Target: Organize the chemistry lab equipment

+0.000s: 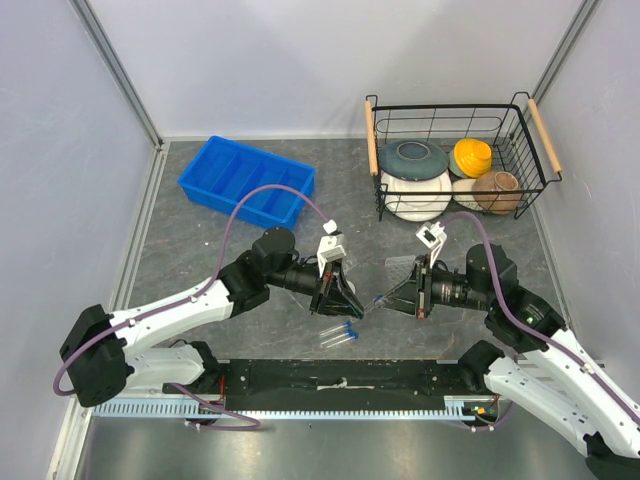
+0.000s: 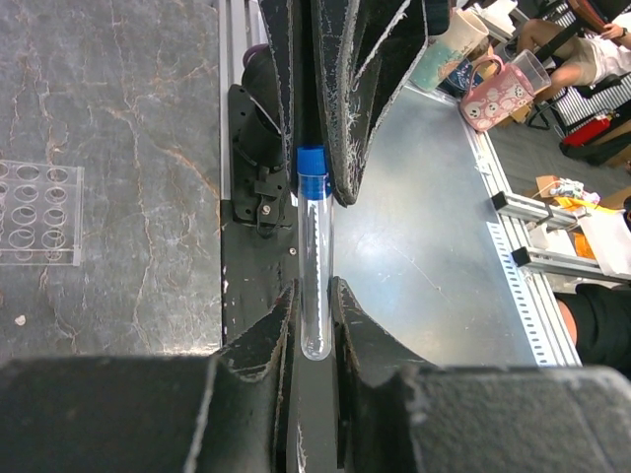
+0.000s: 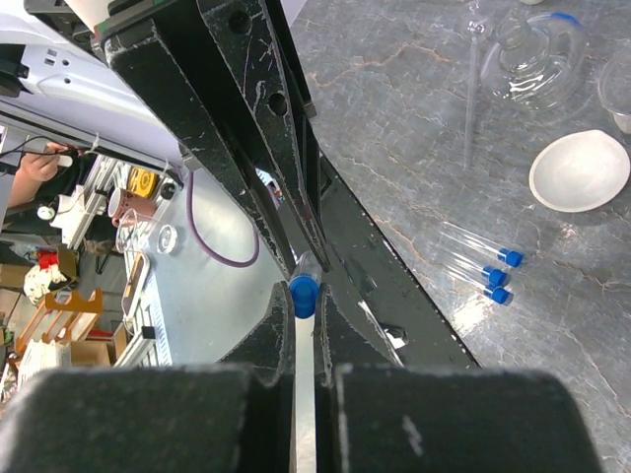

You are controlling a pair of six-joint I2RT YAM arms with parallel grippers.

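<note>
1. Top view, surface: grey marbled table [image 1: 180, 240], closed in on three sides by white walls [image 1: 300, 70] in metal framing. A black strip [image 1: 340, 375] along the near edge carries both arm bases.
2. Top view, stock: blue tray [image 1: 247, 180] far left. Wire basket [image 1: 372, 140] far right, holding bowls [image 1: 412, 165].
3. Top view, arms: left gripper [image 1: 350, 305] and right gripper [image 1: 385, 300] meet tip to tip at mid-table. Loose tubes [image 1: 337, 333], blue-capped, lie flat on the table just nearer than the grippers.
4. Left wrist view: the left jaws are clamped on the round end of one clear tube [image 2: 315, 266]. Its blue cap sits between the right gripper's fingers. The clear rack [image 2: 35, 212] rests on the table at the left edge.
5. Left wrist view, room: past the table edge are a grey metal sheet [image 2: 424, 246] and a pink mug [image 2: 496, 91].
6. Right wrist view: the right jaws are closed on the capped end of the same tube, which is held off the table by both grippers.
7. Right wrist view, surface: the white dish [image 3: 580, 169] sits near the loose tubes, not touching them. A glass beaker [image 3: 532, 54] stands beyond the dish.
</note>
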